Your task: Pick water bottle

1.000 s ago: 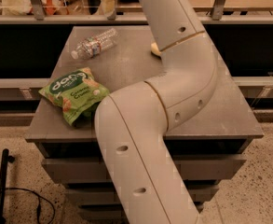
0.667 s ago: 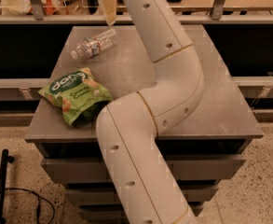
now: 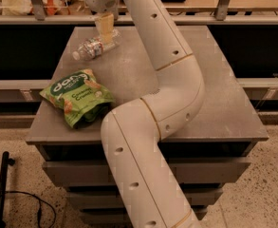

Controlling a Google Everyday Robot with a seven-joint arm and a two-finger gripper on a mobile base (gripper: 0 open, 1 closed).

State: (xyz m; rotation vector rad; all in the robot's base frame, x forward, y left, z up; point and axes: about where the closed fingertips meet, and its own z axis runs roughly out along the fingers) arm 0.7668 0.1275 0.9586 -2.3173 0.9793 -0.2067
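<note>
Big white lettering on the green snack bag (image 3: 77,97) reads "dang"; the smaller line beneath stays illegible. Red and blue marks on the water bottle (image 3: 92,49), no words readable. The tool (image 3: 105,32) hangs just over it, back left of the surface (image 3: 214,80).

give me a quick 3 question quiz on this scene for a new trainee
1. True or false: the water bottle stands upright on the table.
2. Where is the hand? A) at the water bottle's base end, near the table's far edge; B) beyond the table's near edge; C) under the tabletop.
3. Fill in: the item lying closest to the table's near edge is the ____.

Key: 1 false, it lies on its side. 2 A. 3 green snack bag.
</note>
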